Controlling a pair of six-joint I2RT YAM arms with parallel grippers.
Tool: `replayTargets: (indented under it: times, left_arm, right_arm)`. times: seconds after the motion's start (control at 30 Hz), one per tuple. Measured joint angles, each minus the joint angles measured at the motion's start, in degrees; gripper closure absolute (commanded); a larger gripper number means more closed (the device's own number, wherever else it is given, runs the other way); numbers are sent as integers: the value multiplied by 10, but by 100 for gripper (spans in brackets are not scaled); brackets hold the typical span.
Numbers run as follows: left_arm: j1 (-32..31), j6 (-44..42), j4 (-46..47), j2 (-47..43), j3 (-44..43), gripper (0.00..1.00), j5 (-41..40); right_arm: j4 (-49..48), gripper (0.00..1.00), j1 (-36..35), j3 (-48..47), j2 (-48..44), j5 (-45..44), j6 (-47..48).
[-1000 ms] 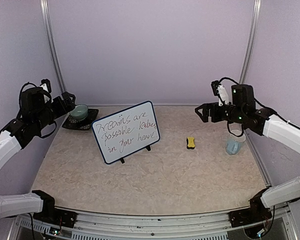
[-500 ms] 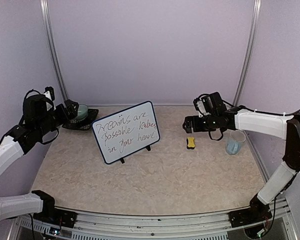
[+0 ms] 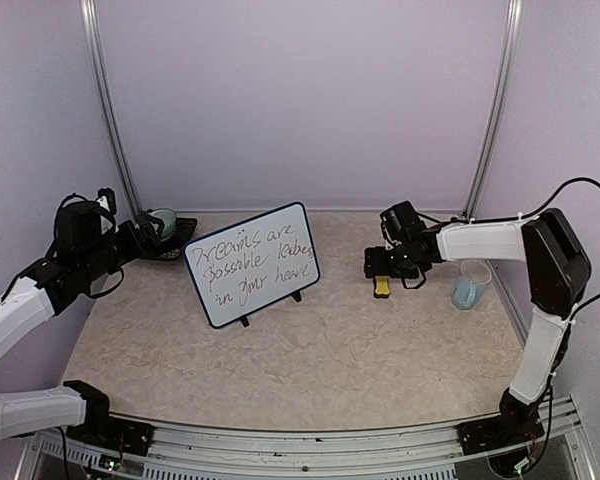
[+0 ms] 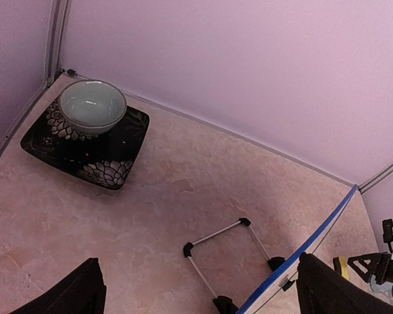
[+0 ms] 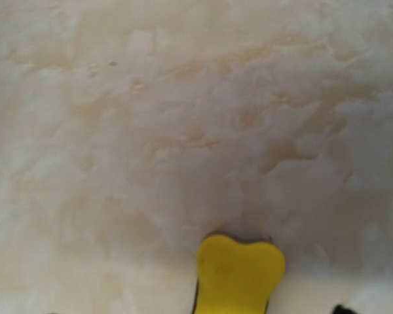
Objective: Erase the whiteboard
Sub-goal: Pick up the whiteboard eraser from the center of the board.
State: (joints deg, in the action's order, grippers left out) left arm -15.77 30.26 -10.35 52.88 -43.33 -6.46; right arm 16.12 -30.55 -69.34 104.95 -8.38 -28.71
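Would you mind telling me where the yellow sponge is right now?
In the top view the yellow sponge lies right of centre on the table, between the whiteboard and the cup, with the right gripper just above it.

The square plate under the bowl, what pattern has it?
Square black plate, white flower pattern; clearest in the left wrist view.

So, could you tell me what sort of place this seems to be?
Probably a robot test booth in a lab: plain lilac walls with metal posts close in a table, two robot arms are bolted at its near edge, and a whiteboard, sponge and bowl look staged.
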Motion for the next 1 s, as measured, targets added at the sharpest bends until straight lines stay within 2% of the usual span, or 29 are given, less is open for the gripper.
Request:
replayTargets:
  times: [0.17, 0.4, 0.8, 0.9, 1.0]
  left_arm:
    - [0, 5, 5, -2, 6, 1, 2]
    - [0, 7, 9, -12, 9, 1, 1]
    - [0, 12, 10, -16, 14, 1, 0]
    - [0, 12, 10, -16, 17, 1, 0]
    - [0, 13, 11, -16, 17, 1, 0]
  right_arm:
    - [5, 21, -4, -24, 30, -27, -21]
    - [10, 23, -13, -24, 36, -59, -41]
    - [10, 26, -13, -24, 58, -70, -59]
    - [10, 34, -14, -24, 66, -69, -61]
    - [10, 36, -14, -24, 76, -67, -64]
